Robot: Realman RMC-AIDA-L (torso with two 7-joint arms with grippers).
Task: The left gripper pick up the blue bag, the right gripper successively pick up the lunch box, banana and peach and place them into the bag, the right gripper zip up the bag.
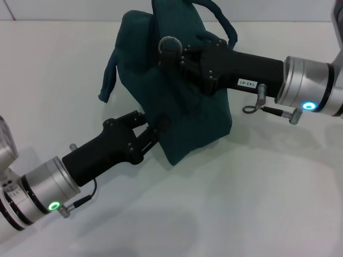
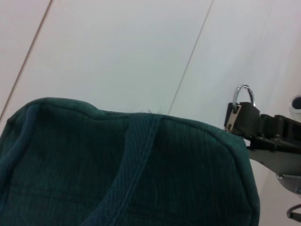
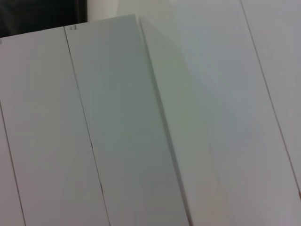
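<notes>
The blue bag (image 1: 182, 101) stands on the white table, dark teal, with a loop handle hanging down its left side and another at the top. My left gripper (image 1: 154, 130) reaches in from the lower left and is closing on the bag's near lower edge. Coming from the right, my right gripper (image 1: 172, 51) lies across the top of the bag. It is shut on the zipper's silver ring pull (image 1: 169, 43). The left wrist view shows the bag's top (image 2: 131, 165) and that ring pull (image 2: 244, 94) held by the right gripper's fingers (image 2: 256, 123). The lunch box, banana and peach are out of view.
The white table (image 1: 257, 193) spreads around the bag on all sides. The right wrist view shows only pale wall panels (image 3: 141, 132) with a dark corner at one edge.
</notes>
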